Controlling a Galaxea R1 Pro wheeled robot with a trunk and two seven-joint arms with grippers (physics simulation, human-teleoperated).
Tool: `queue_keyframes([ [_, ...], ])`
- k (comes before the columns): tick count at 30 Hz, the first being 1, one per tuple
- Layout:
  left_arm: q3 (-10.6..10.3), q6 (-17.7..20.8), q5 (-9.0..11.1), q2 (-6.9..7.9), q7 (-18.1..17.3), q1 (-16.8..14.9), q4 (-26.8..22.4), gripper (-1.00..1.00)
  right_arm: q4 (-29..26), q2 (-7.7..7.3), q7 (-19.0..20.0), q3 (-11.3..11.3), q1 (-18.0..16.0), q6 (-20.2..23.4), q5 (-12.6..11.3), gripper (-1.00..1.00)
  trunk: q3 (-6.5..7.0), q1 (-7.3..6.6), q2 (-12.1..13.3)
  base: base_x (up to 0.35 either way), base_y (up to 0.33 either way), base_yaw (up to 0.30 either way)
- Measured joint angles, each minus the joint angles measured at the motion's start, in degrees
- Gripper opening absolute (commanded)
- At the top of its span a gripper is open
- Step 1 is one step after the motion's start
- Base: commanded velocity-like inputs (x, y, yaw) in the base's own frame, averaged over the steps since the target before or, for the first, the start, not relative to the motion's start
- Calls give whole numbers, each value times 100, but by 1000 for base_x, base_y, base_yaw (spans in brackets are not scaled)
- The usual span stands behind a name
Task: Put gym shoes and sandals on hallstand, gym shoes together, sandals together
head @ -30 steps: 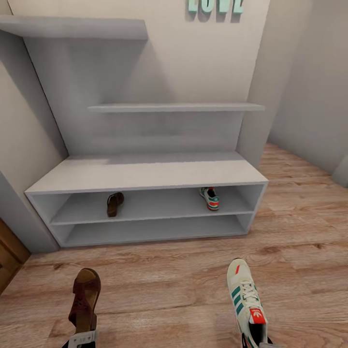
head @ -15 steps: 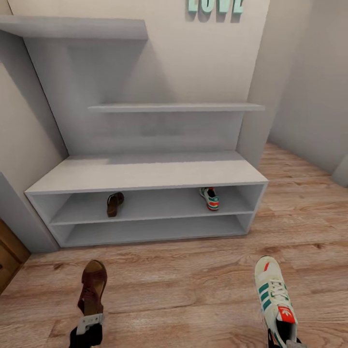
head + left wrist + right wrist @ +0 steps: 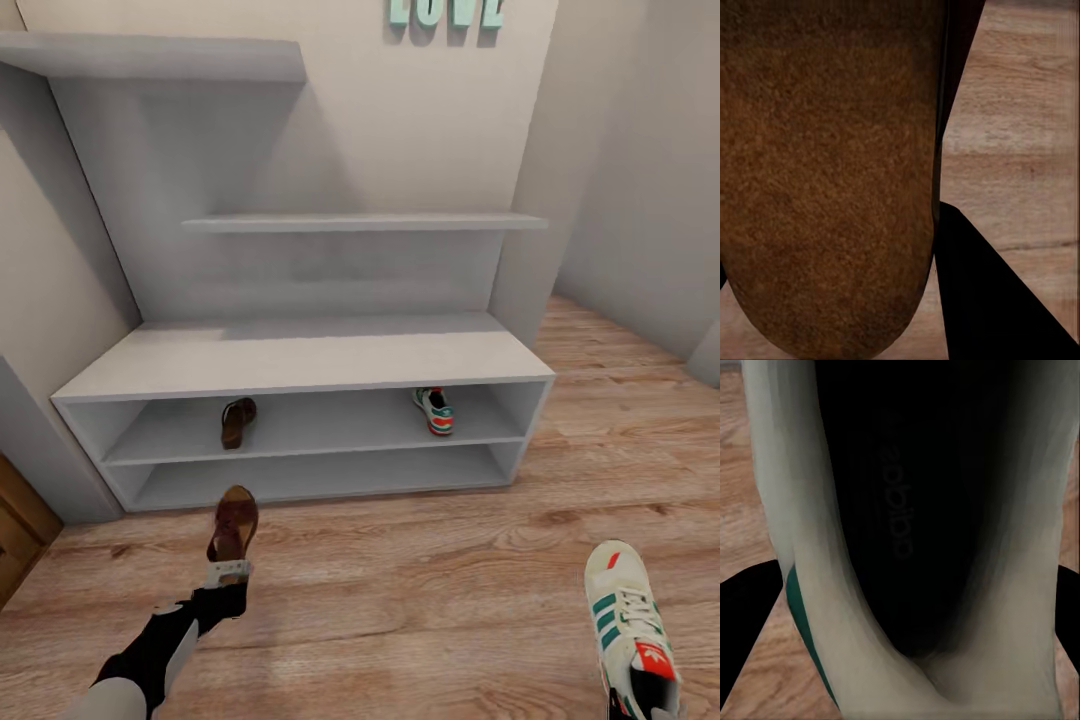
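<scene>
My left gripper [image 3: 228, 574] is shut on the heel of a brown sandal [image 3: 233, 522], held above the corridor floor [image 3: 420, 590] just in front of the hallstand [image 3: 300, 360]; its tan sole [image 3: 825, 172] shows close up in the left wrist view. At the lower right my right gripper [image 3: 640, 705] is shut on a cream gym shoe [image 3: 630, 625] with green stripes; the shoe's dark opening [image 3: 915, 510] faces the right wrist camera. A second sandal [image 3: 237, 421] and a second gym shoe [image 3: 434, 409] lie on the rack's upper open tier, far apart.
Two staggered grey wall shelves [image 3: 360, 222] hang above the bench, with mint letters [image 3: 445, 12] at the top edge. A wooden door edge [image 3: 15, 540] is at the lower left. Grey walls close in on both sides; open floor stretches to the right.
My left arm has carried the sandal forward and rightward toward the rack. My right arm has carried the gym shoe to the right. The shoes on the shelf have not moved.
</scene>
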Motion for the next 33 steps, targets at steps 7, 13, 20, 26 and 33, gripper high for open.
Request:
queue_keyframes([
  [7,-74,653,-16,-34,13,-494,-3,-100,-508,-432,19,-970,-3,1274,-185,-100,0,0,0,0,0,0],
  [13,-80,1105,-301,-47,40,-845,4,-100,-1631,-530,58,-1830,-5,2698,-262,-100,0,0,0,0,0,0],
  [20,-77,1580,-499,-49,131,-1102,-17,-100,-2443,-545,70,-2238,-6,3563,-288,-100,0,0,0,0,0,0],
  [26,-79,1672,-529,-33,119,-1142,-140,-100,-2549,-512,70,-2332,-5,3720,-272,-100,0,0,0,0,0,0],
  [33,-85,1763,-533,14,117,-1148,-222,-100,-2545,-436,66,-2330,-2,3741,-269,-100,0,0,0,0,0,0],
])
